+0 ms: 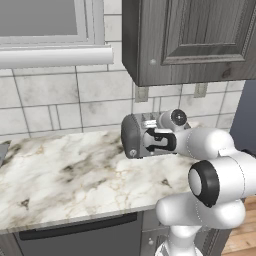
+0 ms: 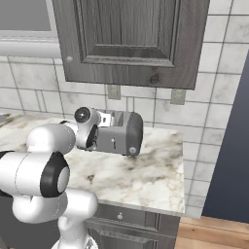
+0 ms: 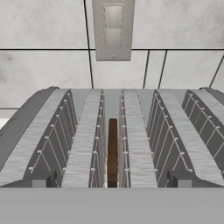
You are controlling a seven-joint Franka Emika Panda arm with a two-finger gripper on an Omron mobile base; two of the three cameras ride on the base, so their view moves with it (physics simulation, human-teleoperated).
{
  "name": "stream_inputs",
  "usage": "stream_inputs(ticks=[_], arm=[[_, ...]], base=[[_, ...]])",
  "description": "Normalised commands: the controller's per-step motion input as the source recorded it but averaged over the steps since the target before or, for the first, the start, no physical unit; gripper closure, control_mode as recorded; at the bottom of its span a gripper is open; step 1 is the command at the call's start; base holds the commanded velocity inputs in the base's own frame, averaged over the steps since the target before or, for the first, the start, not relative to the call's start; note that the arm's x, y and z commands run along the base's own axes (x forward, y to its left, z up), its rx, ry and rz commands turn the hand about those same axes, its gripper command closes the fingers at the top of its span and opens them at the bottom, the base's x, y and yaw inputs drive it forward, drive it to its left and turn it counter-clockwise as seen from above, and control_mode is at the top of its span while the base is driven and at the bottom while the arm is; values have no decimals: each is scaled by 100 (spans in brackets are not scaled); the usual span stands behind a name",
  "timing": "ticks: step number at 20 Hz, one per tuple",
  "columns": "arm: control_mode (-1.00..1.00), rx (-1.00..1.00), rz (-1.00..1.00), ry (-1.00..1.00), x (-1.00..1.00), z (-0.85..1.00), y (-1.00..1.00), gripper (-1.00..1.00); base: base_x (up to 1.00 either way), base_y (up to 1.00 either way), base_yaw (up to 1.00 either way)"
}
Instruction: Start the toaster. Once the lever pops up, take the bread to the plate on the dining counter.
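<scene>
One slice of bread (image 3: 112, 151) sits edge-on in a middle slot of the toaster (image 1: 132, 136), right under my gripper (image 1: 150, 141), jaws spread wide, holding nothing. Toaster's on the marble desk (image 1: 70, 175), back against the tiled wall (image 1: 50, 100).

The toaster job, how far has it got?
Early on. The bread sits edge-on in a slot of the toaster. The hand view looks down on the slots from close above, so the arm is probably working at the toaster. Left: pulling the slice out once the lever pops and carrying it to the plate.
</scene>
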Motion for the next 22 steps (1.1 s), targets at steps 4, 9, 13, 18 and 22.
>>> stream_inputs(ticks=[4, 9, 13, 18, 22], arm=[[-100, 0, 0, 0, 0, 0, 0, -100], [-100, 0, 0, 0, 0, 0, 0, -100], [-100, 0, 0, 0, 0, 0, 0, -100], [-100, 0, 0, 0, 0, 0, 0, -100], [-100, 0, 0, 0, 0, 0, 0, -100]], base=[[0, 0, 0], [0, 0, 0], [0, 0, 0], [0, 0, 0], [0, 0, 0]])
